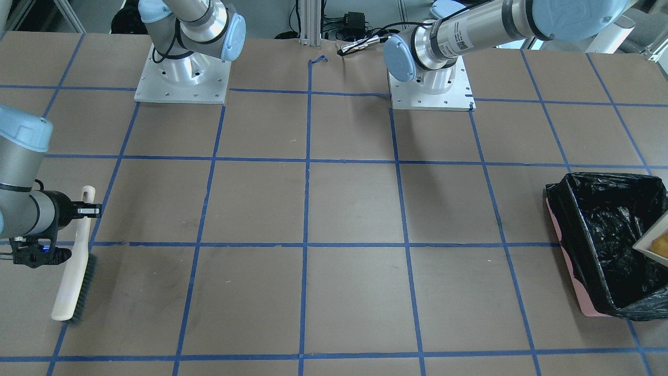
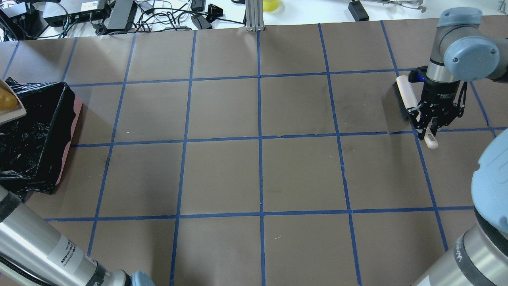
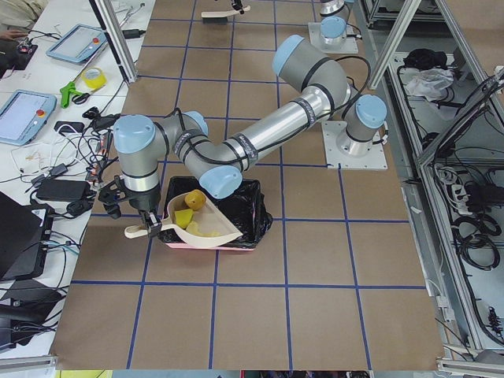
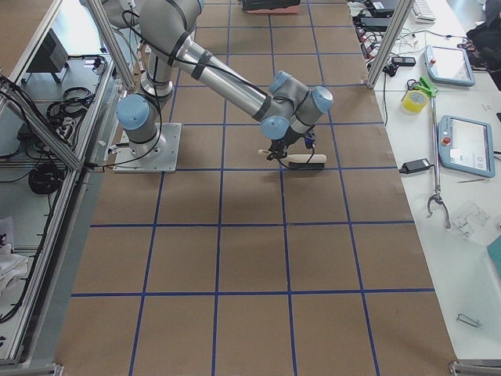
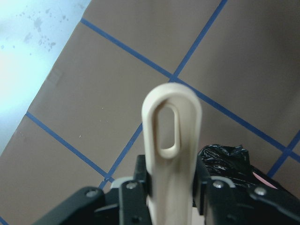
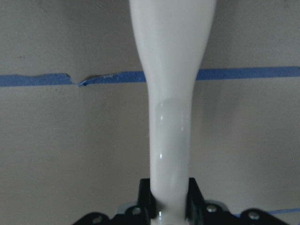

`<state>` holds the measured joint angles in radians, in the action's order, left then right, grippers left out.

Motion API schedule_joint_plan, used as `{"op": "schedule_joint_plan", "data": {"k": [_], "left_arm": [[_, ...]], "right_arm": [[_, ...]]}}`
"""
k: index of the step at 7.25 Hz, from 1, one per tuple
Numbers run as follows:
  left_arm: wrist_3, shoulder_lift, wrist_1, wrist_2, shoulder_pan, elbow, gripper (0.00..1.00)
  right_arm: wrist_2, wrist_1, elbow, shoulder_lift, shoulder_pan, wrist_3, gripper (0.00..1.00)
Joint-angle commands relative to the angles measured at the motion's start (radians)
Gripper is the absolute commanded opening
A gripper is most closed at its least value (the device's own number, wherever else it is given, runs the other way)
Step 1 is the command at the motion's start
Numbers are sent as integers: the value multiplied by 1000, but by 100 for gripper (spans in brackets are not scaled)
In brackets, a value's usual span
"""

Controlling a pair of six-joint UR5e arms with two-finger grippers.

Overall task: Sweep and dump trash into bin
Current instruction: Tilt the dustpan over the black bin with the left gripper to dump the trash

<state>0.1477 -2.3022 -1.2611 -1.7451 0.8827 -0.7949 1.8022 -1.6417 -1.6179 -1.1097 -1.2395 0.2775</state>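
Note:
My left gripper point(image 5: 172, 187) is shut on the handle of the beige dustpan point(image 3: 206, 224) and holds it tilted over the bin point(image 3: 253, 211). The bin is pink with a black bag point(image 1: 600, 235) and also shows in the overhead view point(image 2: 39, 131). The trash lies in the pan: an orange-brown lump point(image 3: 194, 199), a yellow-green wedge point(image 3: 183, 217) and a pale cream piece point(image 3: 208, 231). My right gripper point(image 2: 430, 127) is shut on the handle of the beige brush point(image 1: 75, 277), which lies at table level far from the bin.
The table is brown paper with a blue tape grid point(image 2: 260, 139). Both arm bases point(image 1: 181, 78) stand on metal plates at the robot's side. Cables and electronics point(image 2: 111, 16) lie beyond the far edge.

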Motion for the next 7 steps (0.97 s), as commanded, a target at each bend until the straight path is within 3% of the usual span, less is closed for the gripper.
{"op": "schedule_joint_plan", "data": {"k": [1,3,4,5,6,7], "left_arm": [[1,59,87,-4,15,-114,0],[-4,122,185,-5,16,-255,0],[4,141,192,-5,16,-274,0],[3,156,198,-5,16,-296,0],[28,170,309,-16,16,-349,0],[65,181,372,-22,16,-395,0]], "right_arm": [[17,-1,-5,10,0,2,37],[20,-1,-5,11,0,-1,49],[20,-1,-5,11,0,-1,55],[17,-7,-5,11,0,-3,68],[17,-15,-4,2,0,0,84],[8,-45,1,-7,0,5,92]]}}
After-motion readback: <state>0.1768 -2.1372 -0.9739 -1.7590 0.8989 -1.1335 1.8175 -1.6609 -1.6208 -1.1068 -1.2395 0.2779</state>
